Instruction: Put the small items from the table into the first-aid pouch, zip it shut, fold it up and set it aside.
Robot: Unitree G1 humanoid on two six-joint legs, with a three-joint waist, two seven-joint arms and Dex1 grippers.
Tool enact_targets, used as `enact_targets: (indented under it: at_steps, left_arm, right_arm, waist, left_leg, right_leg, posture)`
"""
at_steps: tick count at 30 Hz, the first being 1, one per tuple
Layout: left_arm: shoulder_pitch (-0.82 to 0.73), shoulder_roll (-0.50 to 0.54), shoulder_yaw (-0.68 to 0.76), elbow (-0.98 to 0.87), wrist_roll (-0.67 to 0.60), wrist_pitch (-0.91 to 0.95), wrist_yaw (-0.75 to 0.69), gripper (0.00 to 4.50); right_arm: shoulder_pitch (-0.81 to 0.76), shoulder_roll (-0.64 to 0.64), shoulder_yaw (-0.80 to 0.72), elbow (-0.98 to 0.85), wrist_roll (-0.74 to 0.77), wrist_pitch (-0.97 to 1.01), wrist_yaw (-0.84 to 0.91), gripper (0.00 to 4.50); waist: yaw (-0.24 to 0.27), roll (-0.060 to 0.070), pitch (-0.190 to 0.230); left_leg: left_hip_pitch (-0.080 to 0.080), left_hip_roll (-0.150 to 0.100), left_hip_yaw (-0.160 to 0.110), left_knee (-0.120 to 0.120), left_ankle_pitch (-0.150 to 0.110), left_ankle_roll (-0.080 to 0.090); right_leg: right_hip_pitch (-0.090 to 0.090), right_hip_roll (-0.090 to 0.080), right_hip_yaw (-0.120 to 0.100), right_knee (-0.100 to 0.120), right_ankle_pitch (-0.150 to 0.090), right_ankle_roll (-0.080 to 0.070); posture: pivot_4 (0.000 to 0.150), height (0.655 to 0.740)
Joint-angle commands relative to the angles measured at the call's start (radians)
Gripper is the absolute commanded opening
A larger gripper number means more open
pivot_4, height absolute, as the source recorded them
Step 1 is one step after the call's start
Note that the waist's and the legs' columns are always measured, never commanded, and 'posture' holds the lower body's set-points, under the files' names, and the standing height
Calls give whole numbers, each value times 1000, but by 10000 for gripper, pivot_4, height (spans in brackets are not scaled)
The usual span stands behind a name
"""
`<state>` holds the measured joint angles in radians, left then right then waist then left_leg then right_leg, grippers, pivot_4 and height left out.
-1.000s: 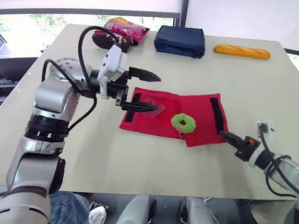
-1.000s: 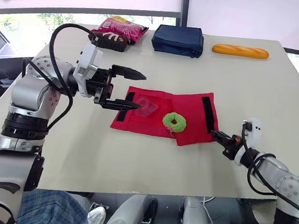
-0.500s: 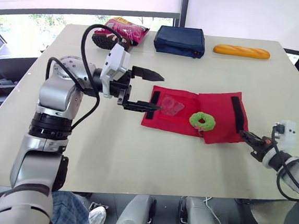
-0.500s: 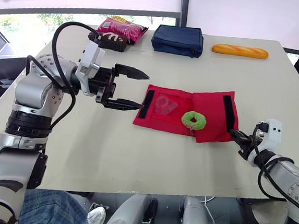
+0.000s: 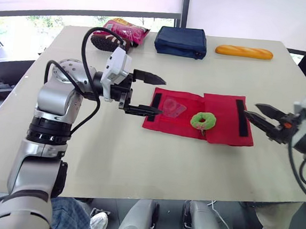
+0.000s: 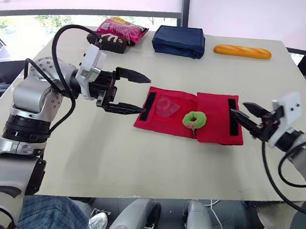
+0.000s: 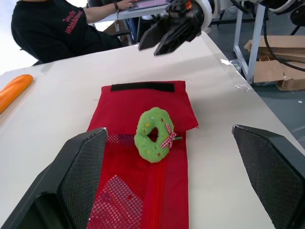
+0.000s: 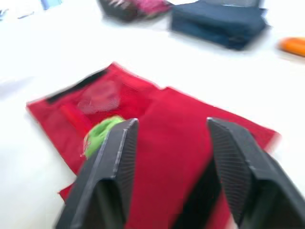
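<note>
Two risks from here. Could fold the first-aid pouch (image 5: 222,120) with the green ring (image 5: 203,120) loose on top rather than zipped inside, spilling it onto the table (image 5: 138,156). Could also drag the pouch if the lower finger at its left edge catches the black strip (image 5: 157,99). Left end effector (image 5: 161,96): spread wide, gripping nothing, just left of the pouch, contact unclear. Right end effector (image 5: 252,110): parted moderately, empty, tips at the pouch's right edge. Pouch flat and unfolded at frame centre, clear packet (image 5: 173,106) in its mesh pocket.
</note>
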<state>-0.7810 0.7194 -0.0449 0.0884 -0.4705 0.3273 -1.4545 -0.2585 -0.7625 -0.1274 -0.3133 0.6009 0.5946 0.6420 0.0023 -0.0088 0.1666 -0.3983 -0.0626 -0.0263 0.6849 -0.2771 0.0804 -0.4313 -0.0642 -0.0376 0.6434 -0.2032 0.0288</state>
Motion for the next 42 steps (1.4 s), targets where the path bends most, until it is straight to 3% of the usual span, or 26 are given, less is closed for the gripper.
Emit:
enact_targets:
  at_steps: [1, 2, 3, 9, 14, 24, 32, 41, 42]
  left_arm:
    - [-12, 11, 24, -30, -13, 1, 7, 45000]
    - [-11, 12, 26, -31, -14, 2, 7, 45000]
    - [-10, 13, 27, -33, -14, 2, 8, 45000]
    - [-1, 18, 32, -40, -17, 7, 16, 45000]
    - [5, 23, 36, -28, -13, 3, 19, 45000]
    - [23, 19, 40, 13, 4, -8, 44, 45000]
    - [102, -10, 54, 112, 82, -9, 215, 45000]
    - [211, -115, 55, 96, 189, 138, 569, 45000]
    - [216, -134, 56, 85, 191, 174, 611, 45000]
  right_arm:
    - [-78, 21, 118, 94, -155, -86, 11, 5789]
    - [-98, 22, 155, 120, -198, -105, 18, 1390]
    - [-110, 24, 181, 137, -228, -119, 26, 413]
    - [-140, 97, 304, 101, -254, -103, 108, 413]
    - [-85, 134, 196, -41, -54, -13, 172, 413]
    - [89, 30, -11, -176, -40, -32, 148, 413]
    - [284, 57, -242, -271, 37, -112, 149, 413]
    - [435, -8, -457, -380, 216, -38, 175, 42147]
    - [440, -15, -476, -389, 240, -30, 173, 44651]
  waist:
    - [3, 0, 0]
    - [8, 0, 0]
    - [11, 0, 0]
    - [11, 0, 0]
    - [12, 0, 0]
    - [12, 0, 0]
    - [14, 0, 0]
    - [18, 0, 0]
    - [18, 0, 0]
  left_leg:
    - [0, 0, 0, 0, 0, 0]
    - [-1, -1, 0, 0, 0, 0]
    - [-1, -2, 0, 0, 0, 0]
    - [-1, -2, -1, 0, 0, 0]
    - [-1, -2, -2, 0, 0, -1]
    - [-1, -2, -2, 1, 0, -1]
    - [0, -3, -2, 1, 0, -1]
    - [0, -3, -2, 1, 0, 0]
    - [0, -3, -2, 1, 0, 0]
  right_leg:
    - [0, -1, 0, 0, 0, 0]
    - [0, -1, 0, 0, 0, 0]
    - [-1, -2, 0, 0, 0, 0]
    - [-1, -2, 0, -1, 0, 0]
    - [-1, -2, 0, 0, 0, 0]
    - [0, -3, -1, 0, 0, 0]
    - [0, -3, -1, 0, 1, 0]
    - [0, -5, -1, 0, 1, 1]
    - [0, -5, -1, 0, 1, 1]
  posture:
    - [1500, 7395]
    - [1500, 7395]
    - [1500, 7395]
    - [1500, 7395]
    - [1500, 7395]
    - [1500, 7395]
    - [1500, 7395]
    - [1500, 7395]
    - [1500, 7395]
